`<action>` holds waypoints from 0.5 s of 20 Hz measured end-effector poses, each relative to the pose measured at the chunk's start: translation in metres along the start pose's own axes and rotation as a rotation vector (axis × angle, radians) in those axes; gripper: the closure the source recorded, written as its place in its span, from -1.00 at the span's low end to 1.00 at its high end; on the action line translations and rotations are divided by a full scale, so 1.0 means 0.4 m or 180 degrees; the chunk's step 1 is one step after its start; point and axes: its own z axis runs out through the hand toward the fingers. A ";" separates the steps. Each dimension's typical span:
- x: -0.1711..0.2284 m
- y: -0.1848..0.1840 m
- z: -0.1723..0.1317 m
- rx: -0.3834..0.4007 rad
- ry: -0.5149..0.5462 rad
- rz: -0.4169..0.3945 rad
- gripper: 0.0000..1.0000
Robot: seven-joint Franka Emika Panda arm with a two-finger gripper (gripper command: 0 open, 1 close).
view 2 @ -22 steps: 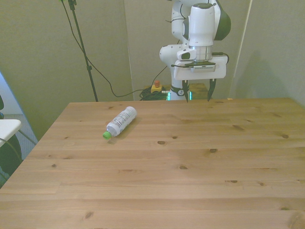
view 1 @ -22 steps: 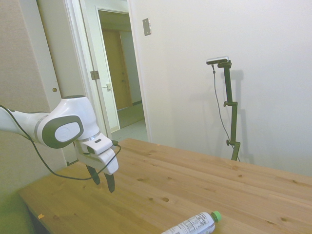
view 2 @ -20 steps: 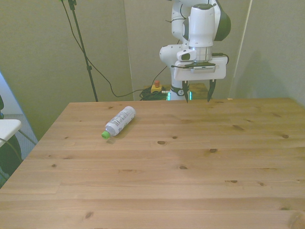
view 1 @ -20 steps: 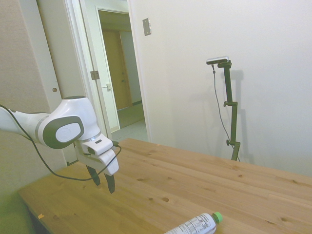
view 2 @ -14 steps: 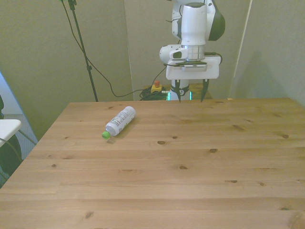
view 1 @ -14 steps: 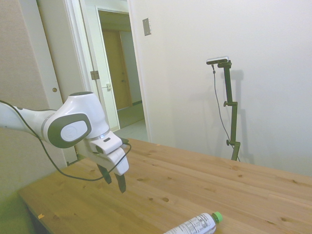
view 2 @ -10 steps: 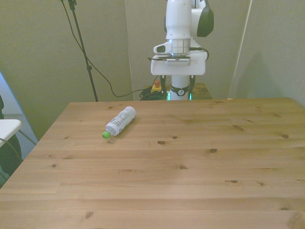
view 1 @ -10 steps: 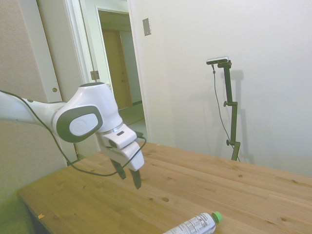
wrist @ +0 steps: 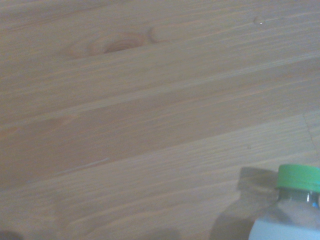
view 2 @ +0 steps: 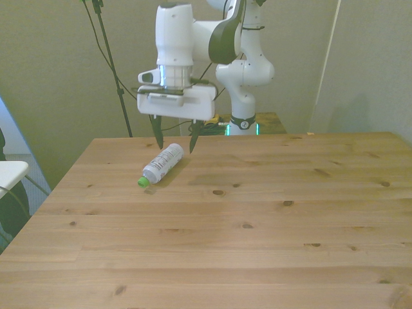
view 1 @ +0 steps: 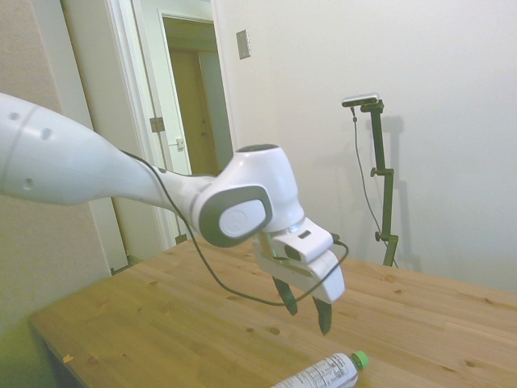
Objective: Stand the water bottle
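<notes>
The water bottle (view 2: 163, 165) lies on its side on the wooden table (view 2: 257, 219), toward the front view's left, its green cap (view 2: 144, 183) pointing at the table's near side. Its label end and cap show at the bottom edge of the side view as the water bottle (view 1: 321, 373). My gripper (view 2: 174, 143) hangs open in the air just above and behind the bottle's base end, its fingers pointing down and holding nothing. In the side view the gripper (view 1: 307, 314) sits above and left of the bottle. In the wrist view the water bottle (wrist: 292, 205) shows only its cap and shoulder.
A black cable (view 1: 226, 284) loops from the arm to the gripper. An open doorway (view 1: 198, 121) stands beyond the table's far end in the side view. A white table edge (view 2: 9, 172) sits off the front view's left.
The arm has swung across the table toward the front view's left and now hangs over the bottle. The bottle rolled slightly at first, then lay still. The fingers stayed open.
</notes>
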 end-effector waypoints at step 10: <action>0.103 0.020 0.164 -0.0226 0.0022 0.0144 -1.00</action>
